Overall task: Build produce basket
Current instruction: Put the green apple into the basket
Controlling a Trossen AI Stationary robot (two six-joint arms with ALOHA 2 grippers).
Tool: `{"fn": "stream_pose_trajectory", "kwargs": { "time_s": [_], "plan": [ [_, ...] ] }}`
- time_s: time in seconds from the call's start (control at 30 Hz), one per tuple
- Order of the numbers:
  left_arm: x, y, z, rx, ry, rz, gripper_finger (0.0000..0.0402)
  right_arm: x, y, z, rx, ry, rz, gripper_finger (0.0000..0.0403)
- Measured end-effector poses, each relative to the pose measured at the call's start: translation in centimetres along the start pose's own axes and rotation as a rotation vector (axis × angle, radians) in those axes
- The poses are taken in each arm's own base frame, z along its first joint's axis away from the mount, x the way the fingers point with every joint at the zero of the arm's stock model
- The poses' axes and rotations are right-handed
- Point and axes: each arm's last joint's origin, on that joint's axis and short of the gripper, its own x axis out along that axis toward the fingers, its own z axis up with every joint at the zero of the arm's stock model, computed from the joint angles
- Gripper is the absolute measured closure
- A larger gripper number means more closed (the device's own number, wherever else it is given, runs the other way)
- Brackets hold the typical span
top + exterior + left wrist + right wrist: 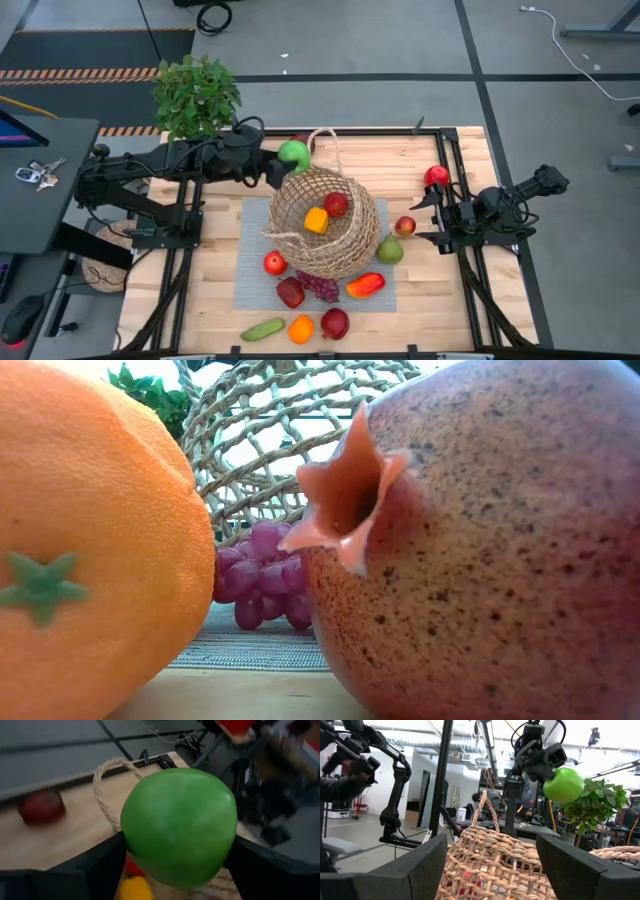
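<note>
Right up against the low lens sit an orange [95, 550] and a speckled pomegranate [480, 550], with purple grapes [262, 572] peeking through between them on the grey mat [250, 648]. Behind them rises the wicker basket [325, 225], sitting in the middle of the counter [210, 290], and inside it we've got a yellow-orange pepper [316, 220] and a red apple [337, 204].

Up top, the left claw [280, 163] has a green apple [293, 154] clamped between wide-spread fingers, hanging over the basket's far rim, just beside the looped handle [325, 145]. The right claw [428, 215] waits out by the counter's right edge, fingers spread, nothing in them, pointed at the basket.

Scattered around the basket: a green pear [390, 250] and a small red apple [405, 226] on the right, a red fruit [436, 177] near the right arm, a red-orange pepper [365, 285], another red apple [275, 263], a dark red fruit [291, 292] and a cucumber [262, 329] along the near side. The potted plant [197, 95] stands at the far left corner.
</note>
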Motion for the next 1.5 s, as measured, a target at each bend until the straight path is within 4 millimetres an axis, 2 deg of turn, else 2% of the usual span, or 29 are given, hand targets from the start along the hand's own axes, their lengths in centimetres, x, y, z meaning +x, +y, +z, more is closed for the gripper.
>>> {"fn": "stream_pose_trajectory", "kwargs": {
  "time_s": [0.27, 0.5, 0.73, 0.97, 1.23, 1.37, 1.5],
  "plan": [
    [0.0, -0.1, 0.1, -0.448, -0.006, -0.012, 0.0083, 0.0, 0.0, 0.0, 0.000, 0.000, -0.001, 0.0093],
    [-0.1, -0.9, 0.9, -0.857, -0.039, -0.122, 0.0083, 0.0, 0.0, 0.0, 0.000, 0.000, 0.000, 0.0093],
    [-0.1, -1.2, 1.1, -0.862, -0.053, -0.163, 0.0083, 0.0, 0.0, 0.0, 0.000, 0.000, 0.000, 0.0093],
    [-0.1, -1.2, 1.1, -0.761, -0.061, -0.158, 0.0083, 0.0, 0.0, 0.0, 0.000, -0.001, 0.000, 0.0093],
    [-0.1, -1.2, 1.1, -0.387, -0.087, -0.139, 0.0083, 0.0, 0.0, 0.0, 0.000, 0.000, 0.000, 0.0093],
    [-0.1, -1.2, 1.1, -0.022, -0.109, -0.118, 0.0083, 0.0, 0.0, 0.0, 0.000, 0.000, 0.000, 0.0093],
    [-0.1, -1.2, 1.1, 0.506, -0.139, -0.086, 0.0083, 0.0, 0.0, 0.0, 0.000, 0.000, 0.000, 0.0093]
  ]
}}
